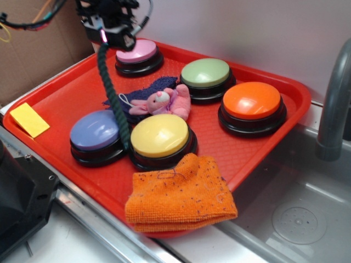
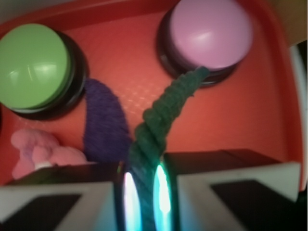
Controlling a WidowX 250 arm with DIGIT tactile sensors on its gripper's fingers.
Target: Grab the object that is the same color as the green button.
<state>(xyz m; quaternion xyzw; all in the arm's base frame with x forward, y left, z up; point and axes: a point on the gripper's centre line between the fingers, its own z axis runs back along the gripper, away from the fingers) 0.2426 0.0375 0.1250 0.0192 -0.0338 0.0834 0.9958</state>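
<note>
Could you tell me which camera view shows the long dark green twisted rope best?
The exterior view: the long dark green twisted rope hangs from the gripper down between the blue and yellow buttons, so most of its length shows. The wrist view shows only a blurry stretch clamped between the fingers, toward the pink button.

Steel sink counter against a pale wall

A white wall (image 1: pixel 263 33) behind, brown cardboard (image 1: pixel 38 55) at the left, a grey faucet (image 1: pixel 335 98) over the sink basin (image 1: pixel 296 219) at the right.
</note>
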